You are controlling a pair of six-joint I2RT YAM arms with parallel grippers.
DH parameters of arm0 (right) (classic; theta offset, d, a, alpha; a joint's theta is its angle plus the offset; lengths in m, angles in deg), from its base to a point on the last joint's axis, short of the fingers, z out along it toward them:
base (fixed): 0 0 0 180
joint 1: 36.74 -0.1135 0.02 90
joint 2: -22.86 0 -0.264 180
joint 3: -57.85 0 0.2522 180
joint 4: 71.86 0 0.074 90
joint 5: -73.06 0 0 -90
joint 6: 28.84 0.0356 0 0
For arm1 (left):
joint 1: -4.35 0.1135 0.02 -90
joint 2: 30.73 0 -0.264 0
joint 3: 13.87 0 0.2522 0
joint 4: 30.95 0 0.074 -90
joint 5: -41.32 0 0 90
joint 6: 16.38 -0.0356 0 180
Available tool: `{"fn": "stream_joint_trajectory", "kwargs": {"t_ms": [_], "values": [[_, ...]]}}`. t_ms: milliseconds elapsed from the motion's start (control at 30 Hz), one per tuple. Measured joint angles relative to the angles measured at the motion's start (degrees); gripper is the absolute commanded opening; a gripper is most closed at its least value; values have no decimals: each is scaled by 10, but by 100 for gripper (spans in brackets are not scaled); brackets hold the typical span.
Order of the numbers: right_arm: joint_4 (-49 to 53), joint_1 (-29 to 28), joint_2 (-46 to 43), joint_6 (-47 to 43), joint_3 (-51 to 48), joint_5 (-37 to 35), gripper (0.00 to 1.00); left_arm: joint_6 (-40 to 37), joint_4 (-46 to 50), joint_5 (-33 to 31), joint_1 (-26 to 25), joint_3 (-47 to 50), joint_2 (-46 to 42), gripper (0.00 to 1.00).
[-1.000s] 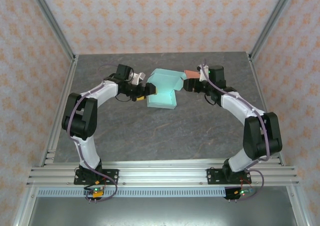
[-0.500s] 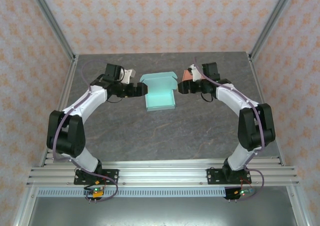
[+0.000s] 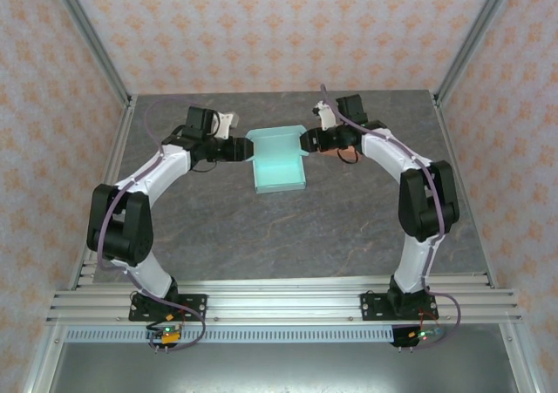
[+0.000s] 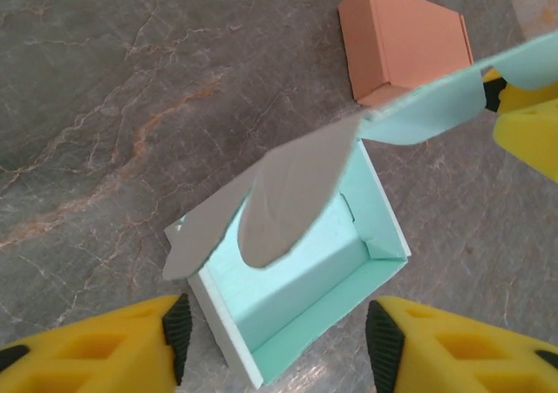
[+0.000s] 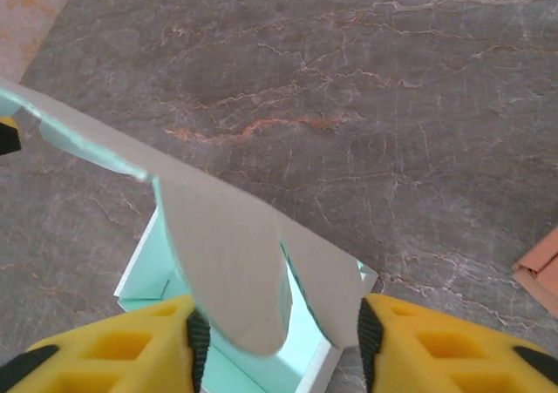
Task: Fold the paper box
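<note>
Top external: paper box point(image 3: 279, 171) lengthwise far-to-near, lid end far, between two half-parted jaws, grip unclear.

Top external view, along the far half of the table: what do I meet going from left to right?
left gripper → open teal paper box with raised flaps → right gripper

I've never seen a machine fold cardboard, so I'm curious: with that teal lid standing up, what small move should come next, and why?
Probably swing the lid down over the teal box. The lid is raised above the open box, its rounded tab hanging free, and the left fingers and right fingers sit on either side of that end, placed to guide it closed.
</note>
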Motion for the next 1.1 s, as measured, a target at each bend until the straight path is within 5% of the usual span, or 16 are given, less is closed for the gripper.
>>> {"fn": "stream_joint_trajectory", "kwargs": {"t_ms": [467, 767, 1100], "values": [[41, -8, 17, 17, 30, 21, 23, 14, -21, 2, -10, -18, 33, 45], [25, -34, 17, 54, 13, -7, 23, 44, -36, 6, -25, -20, 43, 43], [-75, -41, -43, 89, -139, -19, 24, 69, -82, -1, -56, 73, 43, 44]]}}
